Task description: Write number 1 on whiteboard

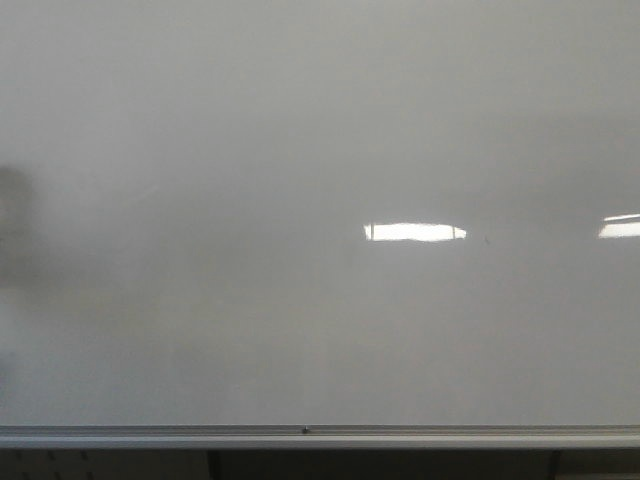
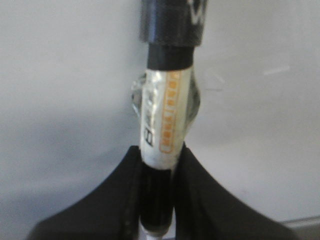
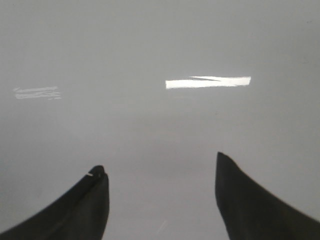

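Closest in, the left hand [image 2: 159, 165] is closed on a marker [image 2: 165, 120] — its two black fingers [image 2: 112, 200] pinch the lower barrel, so the pen stands up the middle of the left wrist frame with its black cap end at the top edge. Held that way, I judge, the tip can be pressed square to the board. Whether the tip touches yet cannot be told; it is out of frame.

The right hand [image 3: 160, 195] is spread wide and holds nothing, its fingers at the lower corners of its frame — likely just parked.

Beyond both lies the whiteboard [image 1: 300, 150], glossy grey-white, filling the front view down to the silver rail [image 1: 320, 435] along the bottom. No number 1 shows on it anywhere; the stroke is not yet made. Bright ceiling-light reflections [image 1: 414, 232] sit right of centre, and a dim shadow darkens the left edge.
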Controlling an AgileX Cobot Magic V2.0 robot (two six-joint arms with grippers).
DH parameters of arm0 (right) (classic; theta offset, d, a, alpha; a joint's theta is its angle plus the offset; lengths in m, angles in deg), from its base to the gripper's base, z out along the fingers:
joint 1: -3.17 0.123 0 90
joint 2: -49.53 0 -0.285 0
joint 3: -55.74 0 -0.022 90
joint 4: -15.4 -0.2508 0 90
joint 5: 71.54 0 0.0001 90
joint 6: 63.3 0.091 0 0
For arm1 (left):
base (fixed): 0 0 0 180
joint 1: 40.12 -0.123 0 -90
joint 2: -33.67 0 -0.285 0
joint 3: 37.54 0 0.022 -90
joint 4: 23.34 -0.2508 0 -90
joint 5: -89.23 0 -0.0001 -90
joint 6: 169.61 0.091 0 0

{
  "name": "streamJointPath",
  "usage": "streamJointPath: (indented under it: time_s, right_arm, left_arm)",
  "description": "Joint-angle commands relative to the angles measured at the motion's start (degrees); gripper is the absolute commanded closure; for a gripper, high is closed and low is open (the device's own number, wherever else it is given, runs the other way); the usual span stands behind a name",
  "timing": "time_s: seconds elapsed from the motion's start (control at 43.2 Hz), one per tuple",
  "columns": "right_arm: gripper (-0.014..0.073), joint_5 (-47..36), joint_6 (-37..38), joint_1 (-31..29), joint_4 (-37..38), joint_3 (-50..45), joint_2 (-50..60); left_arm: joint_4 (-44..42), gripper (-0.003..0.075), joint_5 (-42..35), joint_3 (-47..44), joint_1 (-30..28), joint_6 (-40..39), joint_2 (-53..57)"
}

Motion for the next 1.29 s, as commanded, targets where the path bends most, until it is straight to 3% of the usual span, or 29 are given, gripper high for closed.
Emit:
streamJointPath:
  time_s: [0.0,0.139,0.393,0.647,0.763,0.855,1.04,1.272]
  right_arm:
    - [0.0106,-3.8,-0.1,-0.3,0.4,2.0,-0.9]
    - [0.0106,-2.5,-0.1,-0.3,0.4,2.7,-0.9]
    - [0.0106,4.8,-0.1,-0.3,-3.7,7.8,-5.2]
    - [0.0106,15.4,-2.3,0.8,-9.8,14.8,-14.6]
    - [0.0106,22.6,-10.8,2.7,-19.2,19.4,-21.2]
    - [0.0106,28.7,-19.2,3.7,-29.0,23.1,-26.0]
    - [0.0106,42.1,-33.7,3.9,-46.7,29.3,-37.4]
    - [0.0106,50.0,-41.6,3.9,-60.9,32.1,-48.5]
  left_arm:
    - [0.4,0.074,12.8,6.4,5.3,-1.5,4.2]
    - [5.0,0.0739,25.7,11.7,12.1,0.7,5.7]
    - [29.8,0.0739,40.8,17.9,20.6,25.9,6.2]
    - [51.8,0.074,58.5,20.7,21.4,47.0,6.2]
    - [58.9,0.0741,67.5,20.8,21.4,54.8,6.2]
    - [60.5,0.0741,71.5,20.8,21.4,56.7,6.2]
    - [61.1,0.0741,73.6,20.8,21.4,57.7,6.2]
    - [62.1,0.0741,73.6,21.1,23.4,59.2,6.2]
